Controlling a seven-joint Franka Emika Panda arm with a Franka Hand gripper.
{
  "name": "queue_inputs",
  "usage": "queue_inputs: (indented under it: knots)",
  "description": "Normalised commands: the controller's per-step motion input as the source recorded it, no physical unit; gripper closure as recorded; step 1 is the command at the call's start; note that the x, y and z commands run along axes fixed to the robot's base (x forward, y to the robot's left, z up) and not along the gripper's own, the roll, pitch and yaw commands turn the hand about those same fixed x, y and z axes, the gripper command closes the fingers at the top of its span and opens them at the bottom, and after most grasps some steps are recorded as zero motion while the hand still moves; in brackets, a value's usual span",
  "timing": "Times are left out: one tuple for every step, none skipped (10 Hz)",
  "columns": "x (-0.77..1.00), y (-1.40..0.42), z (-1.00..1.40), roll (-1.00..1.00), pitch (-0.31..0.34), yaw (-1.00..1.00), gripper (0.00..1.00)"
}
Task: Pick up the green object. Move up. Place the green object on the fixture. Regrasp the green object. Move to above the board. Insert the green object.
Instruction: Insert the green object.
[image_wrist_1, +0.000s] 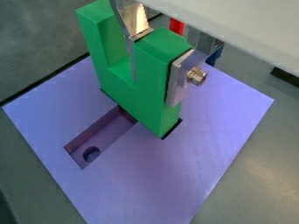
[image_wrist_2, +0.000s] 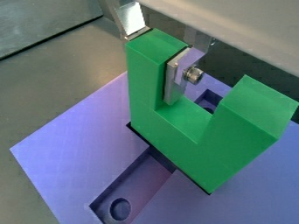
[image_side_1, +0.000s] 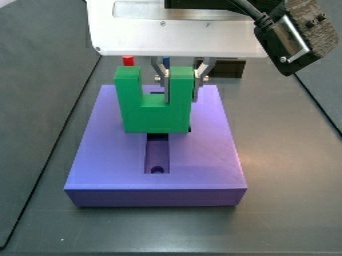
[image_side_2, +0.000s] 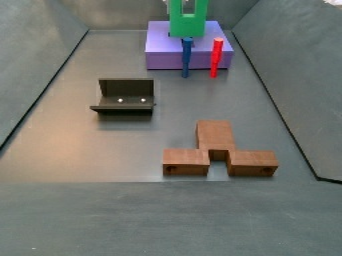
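The green object (image_wrist_1: 117, 79) is a U-shaped block standing upright on the purple board (image_wrist_1: 211, 149), with its base down in the cross-shaped recess. My gripper (image_wrist_1: 155, 54) is shut on one upright arm of the U, a silver finger plate on each side of it. Both wrist views show this grasp: gripper (image_wrist_2: 155, 57), green object (image_wrist_2: 222, 131), board (image_wrist_2: 70, 157). In a side view the gripper (image_side_1: 179, 78) hangs over the green object (image_side_1: 134, 105) at the middle of the board (image_side_1: 201, 160). The fixture (image_side_2: 124, 97) stands apart on the floor.
A red peg (image_side_2: 217, 57) and a blue peg (image_side_2: 185, 58) stand upright at the board's near edge. A brown piece (image_side_2: 218, 150) lies on the floor towards the front. The open part of the recess has a round hole (image_wrist_1: 90, 156).
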Motion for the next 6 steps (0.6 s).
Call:
queue_inputs:
  knots:
    - [-0.18,0.15,0.00,-0.07,0.000,-0.01,1.00]
    - [-0.19,0.13,-0.02,-0.08,0.000,0.00,1.00]
    - [-0.11,0.01,-0.12,-0.05,-0.031,0.00,1.00]
    - [-0.07,0.00,-0.19,-0.03,-0.043,0.00,1.00]
    - [0.00,0.00,-0.23,0.00,-0.007,0.00,1.00]
    - [0.00,0.00,-0.35,0.00,0.000,0.00,1.00]
